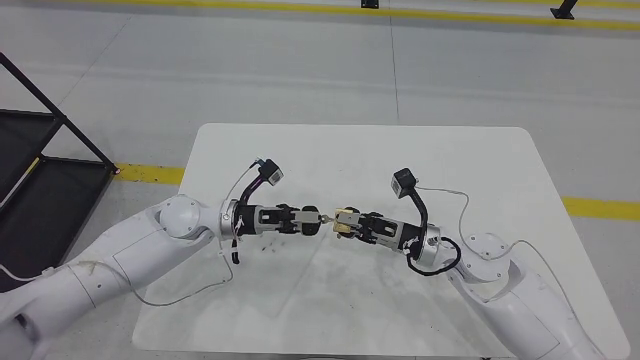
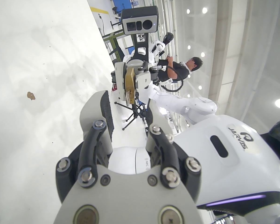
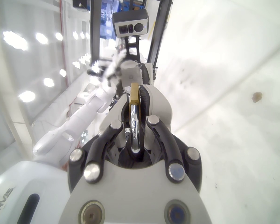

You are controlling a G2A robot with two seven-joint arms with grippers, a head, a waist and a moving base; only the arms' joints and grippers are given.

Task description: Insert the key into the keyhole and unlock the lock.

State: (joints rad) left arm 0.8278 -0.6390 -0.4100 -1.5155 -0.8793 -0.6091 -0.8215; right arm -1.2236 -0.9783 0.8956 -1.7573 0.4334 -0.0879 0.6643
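**Left end effector** [image 1: 312, 218]: positioned above the desk [image 1: 450, 160], with its fingers spread wide and nothing between them.

**Key** [image 2: 130, 97]: just beyond those fingertips. It is small and silver with a flat head. It appears seated in the base of the lock, though the keyhole itself cannot be made out. Judged light, rigid and smooth. It is best taken flat across the head, so that a turn does not slip.

**Lock** [image 3: 134, 93]: brass body, off the desk between the two arms. Judged dense for its size, hard and not fragile. The polished shackle [image 3: 135, 129] looks slippery, so the flat sides of the body are the sounder hold.

**Right end effector** [image 1: 352, 225]: clamped on those flat sides, with the shackle pointing back toward its wrist.

**Markings:** no brand, label or writing is legible on the key or the lock.
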